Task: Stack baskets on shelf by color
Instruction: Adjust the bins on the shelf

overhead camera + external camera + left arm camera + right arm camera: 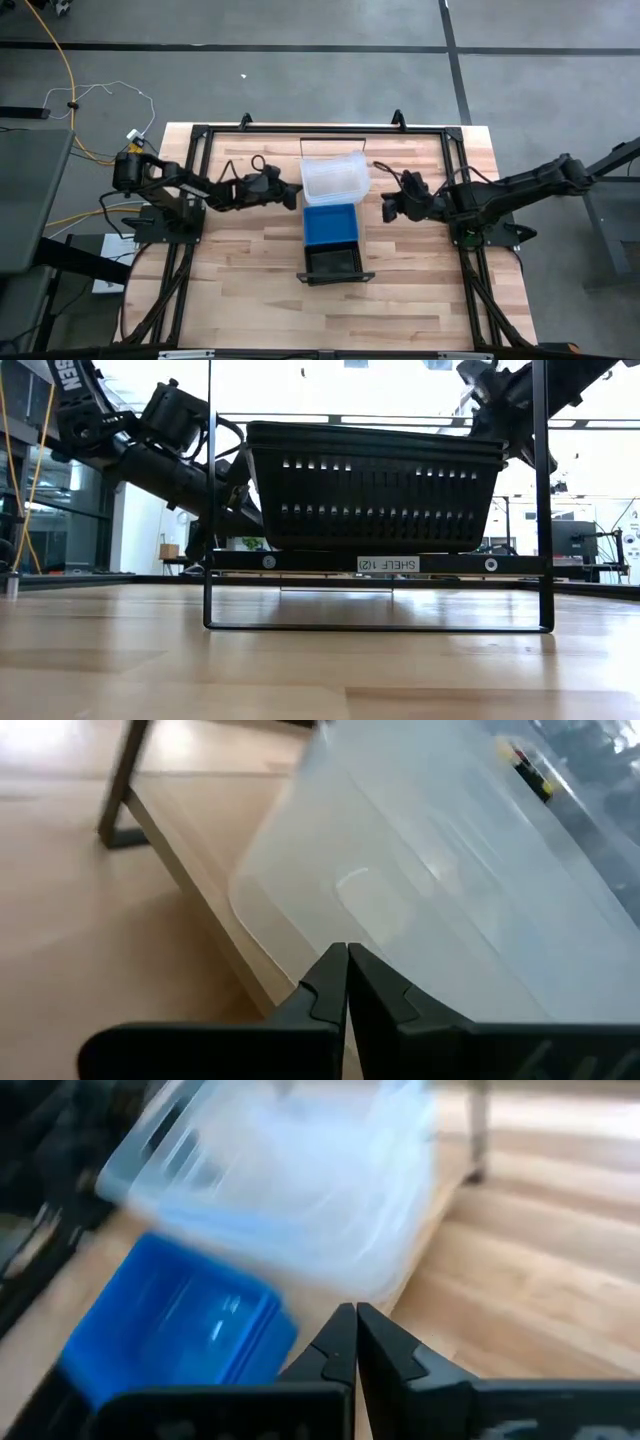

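Observation:
Three baskets stand in a row on the shelf (334, 279): a clear one (335, 174) at the far end, sitting skewed, a blue one (330, 222) in the middle, and a black one (333, 262) at the near end. My left gripper (297, 195) is shut at the clear basket's left side (420, 870). My right gripper (384, 208) is shut and hovers a little to the right of the blue basket (170, 1325), touching nothing. In the low view the black basket (375, 485) fills the shelf's near end (375, 563). My left gripper's shut fingertips (340, 965) meet the clear basket's left wall low down, near its near-left corner (300, 920). They come from the table's left, slanting a little downward. The basket stands on the shelf board (200, 870), turned askew to it.
The shelf's thin dark frame has a leg (120, 800) standing on the planked tabletop (240, 290). Bare wood lies on both sides of the shelf and toward the near edge. Cables (100, 95) run on the floor beyond the far left corner.

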Robot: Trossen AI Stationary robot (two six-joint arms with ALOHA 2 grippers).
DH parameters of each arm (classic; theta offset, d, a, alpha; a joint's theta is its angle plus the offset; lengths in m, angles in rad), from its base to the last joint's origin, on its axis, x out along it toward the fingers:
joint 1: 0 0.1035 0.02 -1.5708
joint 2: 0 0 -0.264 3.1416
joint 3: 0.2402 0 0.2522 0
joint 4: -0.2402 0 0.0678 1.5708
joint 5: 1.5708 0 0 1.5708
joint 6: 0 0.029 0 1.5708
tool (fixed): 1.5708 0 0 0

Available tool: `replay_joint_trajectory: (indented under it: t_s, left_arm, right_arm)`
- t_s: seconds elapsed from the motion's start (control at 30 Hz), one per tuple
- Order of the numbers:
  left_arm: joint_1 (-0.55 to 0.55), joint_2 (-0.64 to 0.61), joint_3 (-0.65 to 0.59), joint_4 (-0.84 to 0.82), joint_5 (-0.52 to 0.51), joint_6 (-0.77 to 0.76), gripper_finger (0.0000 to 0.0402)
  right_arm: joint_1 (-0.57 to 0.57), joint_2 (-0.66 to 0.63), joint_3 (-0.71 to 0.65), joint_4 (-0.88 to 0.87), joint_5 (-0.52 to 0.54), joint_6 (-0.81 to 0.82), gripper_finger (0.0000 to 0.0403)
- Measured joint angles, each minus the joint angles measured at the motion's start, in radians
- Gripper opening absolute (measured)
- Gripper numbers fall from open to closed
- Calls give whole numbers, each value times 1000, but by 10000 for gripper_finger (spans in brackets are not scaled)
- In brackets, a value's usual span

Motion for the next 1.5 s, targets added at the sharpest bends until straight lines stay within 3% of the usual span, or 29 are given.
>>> replay_joint_trajectory:
  t_s: [0.1,0.2,0.5,0.77,1.13,1.4,1.5]
  left_arm:
    - [25,0,0,19,16,0,0]
    - [46,0,0,51,34,0,0]
    - [67,-1,0,71,53,3,0]
    - [75,-1,0,71,48,19,0]
    - [119,-1,0,71,58,4,0]
    - [143,-42,0,70,125,38,0]
    - [164,-90,-1,65,222,82,0]
  right_arm:
    - [-11,30,0,0,102,95,0]
    - [-53,82,0,1,119,143,0]
    - [-212,200,0,158,-15,54,0]
    - [-233,200,0,227,-81,28,0]
    - [-214,200,0,228,-73,49,0]
    - [-250,127,4,122,-113,-35,0]
    - [-242,73,20,22,-138,-35,0]
